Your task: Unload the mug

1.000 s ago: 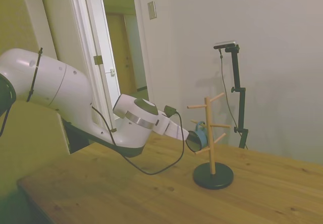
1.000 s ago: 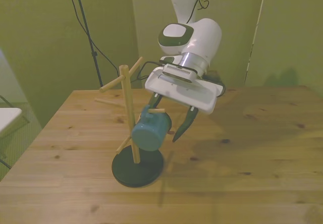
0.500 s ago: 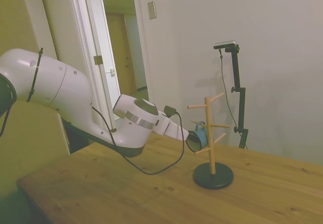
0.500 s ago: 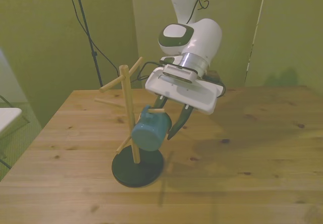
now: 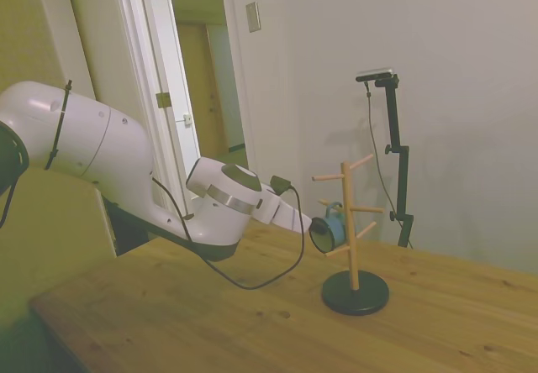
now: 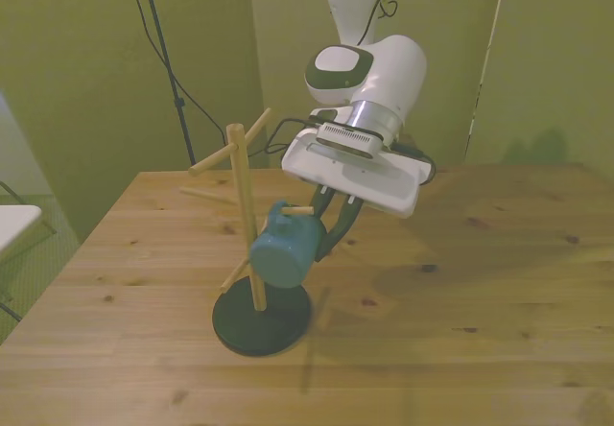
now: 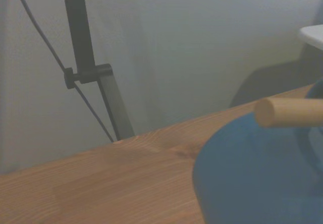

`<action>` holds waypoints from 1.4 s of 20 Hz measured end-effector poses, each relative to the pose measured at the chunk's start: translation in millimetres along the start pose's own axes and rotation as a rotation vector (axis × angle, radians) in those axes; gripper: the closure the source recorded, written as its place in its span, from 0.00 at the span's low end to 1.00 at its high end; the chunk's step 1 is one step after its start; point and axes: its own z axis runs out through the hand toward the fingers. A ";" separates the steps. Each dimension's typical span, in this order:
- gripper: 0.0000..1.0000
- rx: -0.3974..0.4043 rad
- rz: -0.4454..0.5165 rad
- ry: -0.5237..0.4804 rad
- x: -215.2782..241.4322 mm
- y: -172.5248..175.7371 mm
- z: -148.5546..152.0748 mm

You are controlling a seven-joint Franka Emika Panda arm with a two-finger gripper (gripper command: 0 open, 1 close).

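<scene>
Mug [image 6: 285,247], light blue-teal with dark rim, hung by its loop handle on a middle peg of the wooden rack [image 6: 246,224], well inboard of the table [image 6: 499,282] edges. Gripper [image 6: 331,226] clenched across the mug wall at the rim. Judged light, rigid, smooth and chip-prone: grasp at rim wall, slide off along peg axis without twisting.

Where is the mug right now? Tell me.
The mug hangs by its handle on a middle peg of the wooden rack, left of centre in the front view, above the rack's dark base, with the hand closed on its rim.
</scene>
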 end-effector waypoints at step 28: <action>1.00 0.063 0.011 -0.003 2.1 -21.6 -40.1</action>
